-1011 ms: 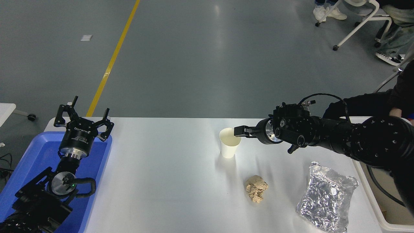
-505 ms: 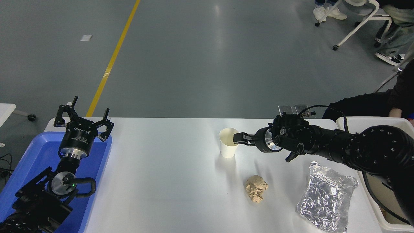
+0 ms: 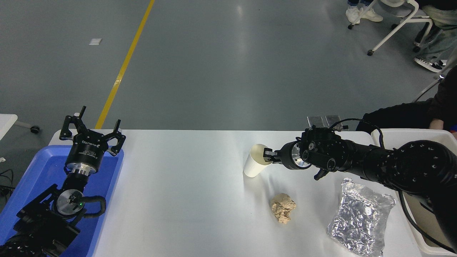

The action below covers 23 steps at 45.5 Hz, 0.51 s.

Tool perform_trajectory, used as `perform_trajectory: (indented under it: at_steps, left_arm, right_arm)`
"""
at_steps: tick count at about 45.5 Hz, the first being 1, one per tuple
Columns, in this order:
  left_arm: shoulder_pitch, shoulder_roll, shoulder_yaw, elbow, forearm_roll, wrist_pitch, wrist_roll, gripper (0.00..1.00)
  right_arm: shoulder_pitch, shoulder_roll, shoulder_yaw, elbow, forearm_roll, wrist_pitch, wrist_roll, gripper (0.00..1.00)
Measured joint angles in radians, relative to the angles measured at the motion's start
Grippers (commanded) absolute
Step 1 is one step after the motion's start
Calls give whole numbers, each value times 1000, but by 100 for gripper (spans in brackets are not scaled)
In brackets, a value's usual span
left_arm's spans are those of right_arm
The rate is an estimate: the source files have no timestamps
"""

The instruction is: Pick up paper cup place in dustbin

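Observation:
The small white paper cup (image 3: 252, 166) is on the white table a little right of centre, tilted with its rim leaning to the right. My right gripper (image 3: 267, 155) reaches in from the right and is shut on the cup's right rim, one finger inside the cup. The off-white dustbin (image 3: 403, 131) stands at the table's right edge, mostly hidden behind my right arm. My left gripper (image 3: 92, 132) is open and parked above the blue tray (image 3: 35, 171) at the lower left.
A crumpled tan paper wad (image 3: 283, 208) lies in front of the cup. A crinkled silver foil bag (image 3: 360, 218) lies at the front right. A person in dark clothes (image 3: 444, 103) sits past the table's far right corner.
My right gripper dropped to the cup's rim and closed on it. The cup went from upright to tilted, its rim drawn to the right. The left arm has not moved.

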Motion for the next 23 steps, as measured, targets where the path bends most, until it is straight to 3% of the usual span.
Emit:
perform_trajectory:
  at_steps: [12,23]
  left_arm:
    - [1,0,0,0,0,0,1,100]
    - [3,1,0,0,-1,0,1,100]
  right_arm:
    - [99,0,-38,65,11,33,1,0]
    - [383,-21,-124,289,93,120,0,0]
